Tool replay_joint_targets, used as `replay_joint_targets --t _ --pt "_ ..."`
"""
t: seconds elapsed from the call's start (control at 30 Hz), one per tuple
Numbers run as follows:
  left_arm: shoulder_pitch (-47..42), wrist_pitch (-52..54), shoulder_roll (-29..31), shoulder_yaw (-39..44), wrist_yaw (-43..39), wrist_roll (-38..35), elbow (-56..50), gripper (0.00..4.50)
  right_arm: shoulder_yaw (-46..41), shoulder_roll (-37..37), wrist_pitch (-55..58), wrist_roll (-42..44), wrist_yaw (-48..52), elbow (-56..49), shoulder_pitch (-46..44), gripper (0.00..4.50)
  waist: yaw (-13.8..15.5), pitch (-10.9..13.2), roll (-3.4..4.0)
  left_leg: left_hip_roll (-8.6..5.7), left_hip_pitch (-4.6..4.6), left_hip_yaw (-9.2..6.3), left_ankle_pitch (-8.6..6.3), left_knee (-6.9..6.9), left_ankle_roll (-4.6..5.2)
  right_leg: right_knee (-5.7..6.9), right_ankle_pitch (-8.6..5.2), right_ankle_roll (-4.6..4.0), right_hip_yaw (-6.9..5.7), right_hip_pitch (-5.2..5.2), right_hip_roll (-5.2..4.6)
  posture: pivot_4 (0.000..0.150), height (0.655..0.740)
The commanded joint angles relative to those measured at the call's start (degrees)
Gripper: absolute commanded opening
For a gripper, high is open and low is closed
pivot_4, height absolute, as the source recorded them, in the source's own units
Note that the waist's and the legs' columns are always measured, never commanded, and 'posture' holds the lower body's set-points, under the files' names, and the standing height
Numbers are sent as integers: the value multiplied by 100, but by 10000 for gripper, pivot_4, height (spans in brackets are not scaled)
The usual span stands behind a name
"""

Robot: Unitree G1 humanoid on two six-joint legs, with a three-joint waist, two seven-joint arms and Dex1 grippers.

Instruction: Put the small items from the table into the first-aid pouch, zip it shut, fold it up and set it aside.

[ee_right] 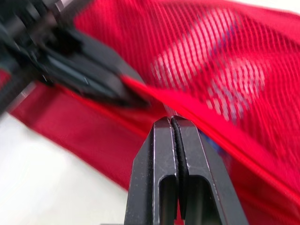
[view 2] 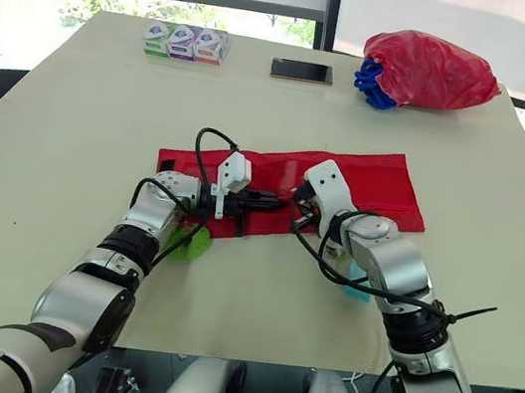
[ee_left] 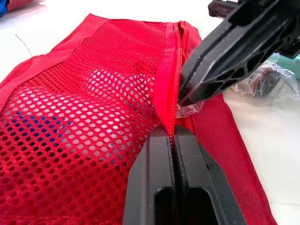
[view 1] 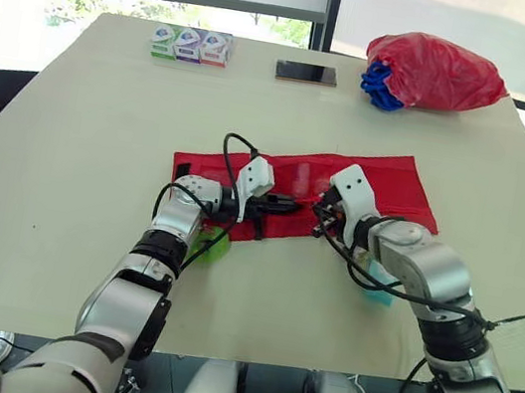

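left arm and right arm bent inward, wrists low, left gripper and right gripper nearly tip to tip, each with fingers pressed together on the pouch zip edge

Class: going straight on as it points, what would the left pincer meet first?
Likely the right pincer, just ahead along the zip of the red mesh pouch the left pincer grips; depth unclear.

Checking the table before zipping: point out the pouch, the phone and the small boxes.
pouch (view 1: 396, 184), left eye view, bare fabric at its right end.
phone (view 1: 306, 73), left eye view, middle of its screen.
small boxes (view 1: 191, 44), left eye view, the middle box.
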Motion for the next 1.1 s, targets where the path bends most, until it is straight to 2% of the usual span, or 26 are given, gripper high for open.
replay_joint_targets --t 0.03,0.2,0.47,0.63,0.77,1.1 --pt "0 -28 29 -58 -70 20 -181 0 -245 140 -267 -76 -117 36 -168 501 -5 0 0 0 0 0 0 0 0 0 0 0 0 0 0 1500 7400" --pt "-21 -38 22 -55 -58 26 -153 0 -232 212 -450 -210 -166 242 -239 501 -7 0 1 0 0 0 1 0 -1 2 0 0 0 -1 0 1500 7400" --pt "-39 -64 13 -41 -32 43 -95 0 -328 -451 448 242 348 -933 36 501 -2 1 2 0 -1 0 0 0 0 0 0 0 0 -1 0 1500 7400" --pt "-22 -66 -10 -39 -39 49 -105 0 -183 -700 645 274 378 -1121 429 501 10 0 0 0 -1 -1 -1 0 2 -3 0 0 -2 2 0 1500 7400" --pt "-26 -73 -7 -33 -50 59 -100 0 -84 -574 457 183 316 -822 480 501 2 0 0 -1 0 1 -1 1 2 0 0 0 1 0 -1 1500 7400" --pt "-13 -81 32 -38 -69 80 -150 0 -201 -19 -1086 -439 -98 653 90 501 -5 0 0 0 0 2 2 1 -4 0 0 0 1 0 0 1500 7400"
